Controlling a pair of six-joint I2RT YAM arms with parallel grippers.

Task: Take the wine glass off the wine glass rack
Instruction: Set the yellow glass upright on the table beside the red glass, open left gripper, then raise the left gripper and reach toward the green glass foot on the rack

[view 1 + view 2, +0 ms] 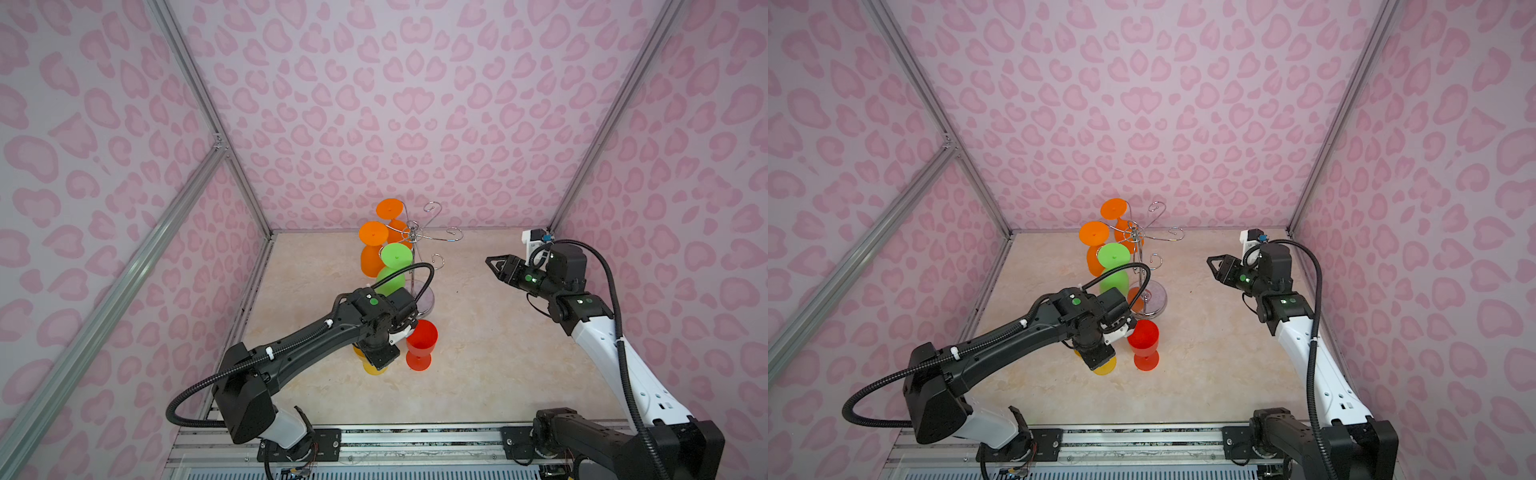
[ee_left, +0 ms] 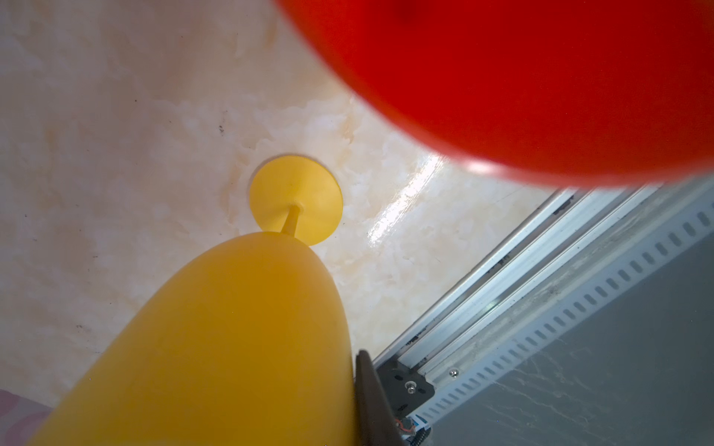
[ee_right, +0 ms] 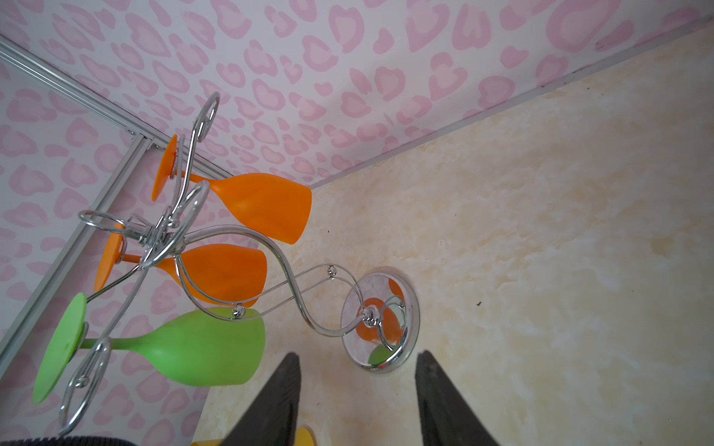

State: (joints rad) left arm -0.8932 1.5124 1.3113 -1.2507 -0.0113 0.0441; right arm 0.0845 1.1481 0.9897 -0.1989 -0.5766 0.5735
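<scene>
Nearest, an aluminium rail [image 1: 415, 436] runs along the near table edge and carries both arm bases. Just beyond it, left of centre, the left gripper [image 1: 379, 356] points straight down over the yellow wine glass [image 2: 232, 328]. That glass stands upright, off the rack, its foot flat on the marbled table [image 1: 478, 365]. One dark finger [image 2: 371, 397] lies against the outside of the bowl. The opposing finger is hidden, so whether the claw is clamped on the glass or loose cannot be determined.

Immediately right of it stands the red wine glass [image 1: 420, 345], upright on the table and close to the left arm's wrist; contact cannot be judged.

Farther back, the wine glass rack [image 1: 411, 236] stands at centre, its mirror base [image 3: 407, 309] just beyond the red glass. Three glasses hang upside down on its left-hand arms: the green wine glass [image 1: 390, 279] nearest, the nearer orange wine glass [image 1: 371, 261] behind it, and the farther orange wine glass [image 1: 390, 208] beyond that.

At the far right, the right gripper [image 1: 493, 266] hovers above the table, aimed left toward the rack and well apart from it. Its jaws stand partly apart with nothing between them. Pink patterned walls [image 1: 415, 104] enclose the scene.
</scene>
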